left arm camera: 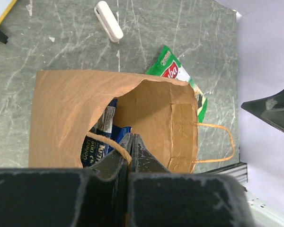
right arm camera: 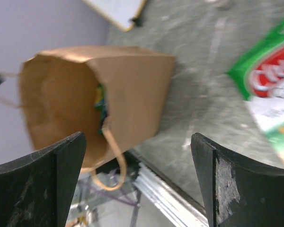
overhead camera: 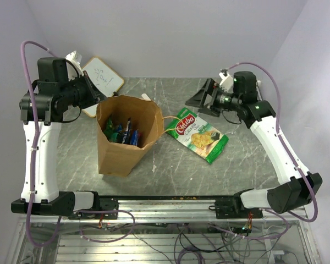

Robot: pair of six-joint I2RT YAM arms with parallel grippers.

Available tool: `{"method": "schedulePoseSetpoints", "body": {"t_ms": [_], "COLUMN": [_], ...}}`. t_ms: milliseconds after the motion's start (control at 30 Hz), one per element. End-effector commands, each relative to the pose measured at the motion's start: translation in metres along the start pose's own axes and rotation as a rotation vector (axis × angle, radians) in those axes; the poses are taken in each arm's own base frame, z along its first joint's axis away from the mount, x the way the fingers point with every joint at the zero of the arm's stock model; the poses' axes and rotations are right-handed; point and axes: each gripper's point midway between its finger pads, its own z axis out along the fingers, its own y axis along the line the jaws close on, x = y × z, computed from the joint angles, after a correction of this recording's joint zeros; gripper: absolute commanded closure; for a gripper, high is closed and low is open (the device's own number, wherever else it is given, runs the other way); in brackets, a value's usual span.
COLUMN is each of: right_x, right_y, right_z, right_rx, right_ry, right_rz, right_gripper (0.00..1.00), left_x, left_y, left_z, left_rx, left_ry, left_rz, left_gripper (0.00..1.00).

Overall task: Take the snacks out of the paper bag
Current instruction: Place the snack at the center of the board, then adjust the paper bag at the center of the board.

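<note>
The brown paper bag (overhead camera: 121,151) stands upright and open at the table's left centre. Blue packets (overhead camera: 124,133) stand inside it; they also show in the left wrist view (left arm camera: 95,147). My left gripper (overhead camera: 100,100) is at the bag's far left rim. In its wrist view the left gripper (left arm camera: 131,138) is shut on the bag's near loop handle (left arm camera: 106,141). A green packet with a red logo (overhead camera: 201,135) lies flat on the table to the right of the bag. My right gripper (overhead camera: 198,99) hovers open and empty behind that packet, apart from the bag (right arm camera: 132,80).
A wood-framed whiteboard (overhead camera: 102,80) lies at the back left behind the bag. A small white block (left arm camera: 109,21) lies on the table just behind the bag. The bag's other handle (left arm camera: 222,142) hangs free toward the green packet (left arm camera: 173,71).
</note>
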Motion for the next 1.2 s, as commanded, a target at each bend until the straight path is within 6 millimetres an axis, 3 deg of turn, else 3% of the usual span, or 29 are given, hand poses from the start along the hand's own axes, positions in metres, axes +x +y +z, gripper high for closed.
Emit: {"method": "schedulePoseSetpoints", "body": {"t_ms": [0, 167, 267, 433, 567, 900, 1000, 1167], "right_x": [0.002, 0.005, 0.014, 0.039, 0.049, 0.038, 0.028, 0.014], "right_y": [0.093, 0.124, 0.126, 0.101, 0.073, 0.026, 0.029, 0.059], "right_z": [0.002, 0.011, 0.019, 0.047, 0.063, 0.077, 0.079, 0.083], "right_rx": [-0.311, -0.379, -0.376, -0.231, -0.09, 0.162, 0.162, 0.041], "right_ry": [0.056, 0.084, 0.094, 0.168, 0.23, 0.219, 0.197, 0.148], "right_rz": [-0.02, 0.01, 0.016, -0.051, -0.136, -0.377, -0.425, -0.463], "right_gripper": [0.08, 0.08, 0.08, 0.09, 0.2, 0.16, 0.14, 0.13], "left_x": [-0.027, -0.033, -0.037, -0.04, -0.042, -0.042, -0.042, -0.042], "left_y": [-0.009, -0.013, -0.018, -0.021, -0.02, -0.018, -0.017, -0.018], "left_z": [-0.022, -0.027, -0.031, -0.031, -0.028, -0.023, -0.022, -0.021], "left_rx": [0.015, 0.029, 0.049, 0.059, 0.056, 0.054, 0.051, 0.057], "left_ry": [-0.141, -0.171, -0.194, -0.201, -0.2, -0.191, -0.191, -0.187], "left_rz": [0.106, 0.131, 0.139, 0.15, 0.159, 0.163, 0.159, 0.152], "left_gripper": [0.93, 0.93, 0.93, 0.93, 0.93, 0.93, 0.93, 0.93]}}
